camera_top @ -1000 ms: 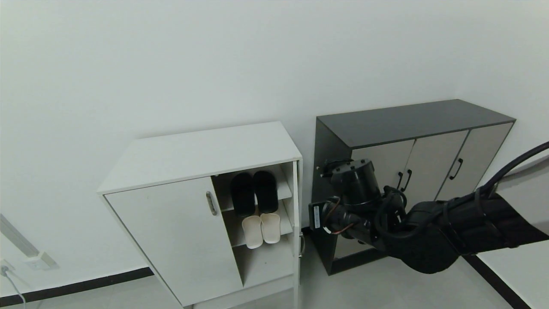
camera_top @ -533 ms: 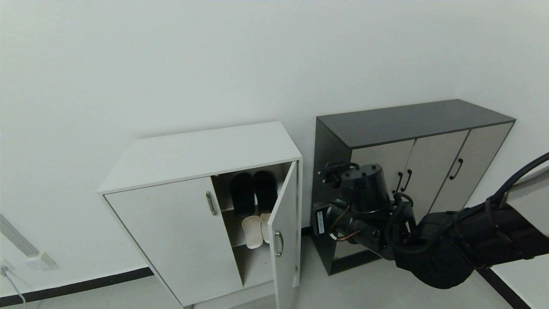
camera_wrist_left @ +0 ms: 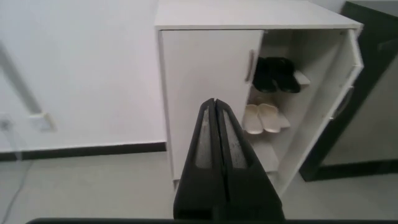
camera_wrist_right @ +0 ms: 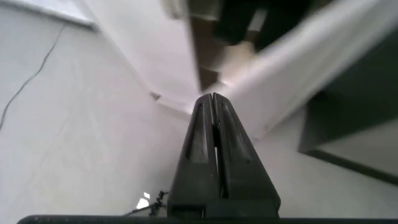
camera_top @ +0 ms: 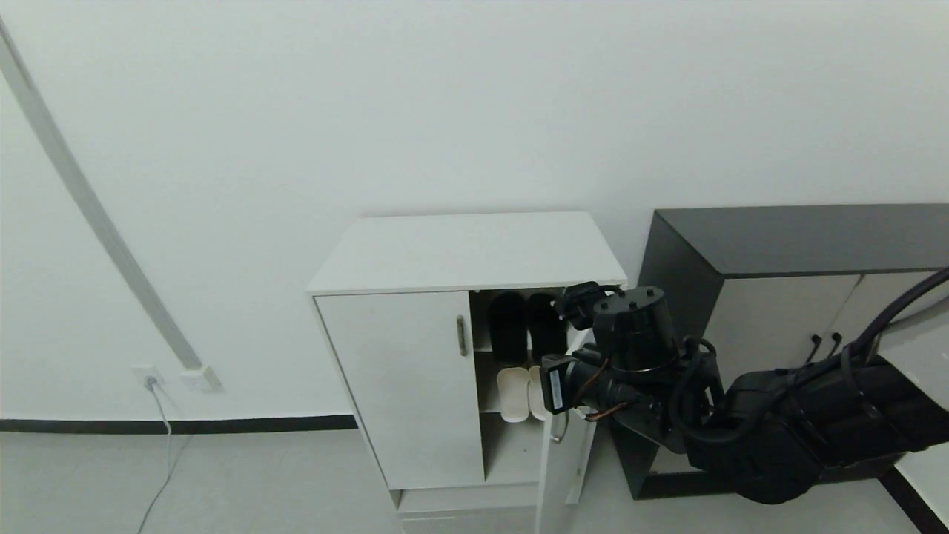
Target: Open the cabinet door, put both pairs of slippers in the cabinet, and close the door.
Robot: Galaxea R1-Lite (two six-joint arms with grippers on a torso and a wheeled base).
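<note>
The white cabinet (camera_top: pixel 460 252) stands against the wall, its left door (camera_top: pixel 400 386) closed. Its right door (camera_top: pixel 567 467) is swung partway open. Inside, a black pair of slippers (camera_top: pixel 525 334) rests on the upper shelf and a white pair (camera_top: pixel 517 393) on the shelf below. In the left wrist view both pairs show again, black slippers (camera_wrist_left: pixel 277 73) above white slippers (camera_wrist_left: pixel 264 117). My left gripper (camera_wrist_left: pixel 214 106) is shut and empty, well back from the cabinet front. My right gripper (camera_wrist_right: pixel 214 99) is shut and empty, close to the open door (camera_wrist_right: pixel 298 68). My right arm (camera_top: pixel 630 356) sits beside that door.
A dark cabinet (camera_top: pixel 786 245) with grey doors stands directly right of the white one. A wall socket with a hanging cable (camera_top: pixel 152 382) and a slanted cable duct (camera_top: pixel 96 215) are at the left. Bare floor lies in front of the cabinets.
The head camera has turned, shifting the whole picture right. The right door swung from fully open to partway open, and my right arm followed it towards the cabinet.
</note>
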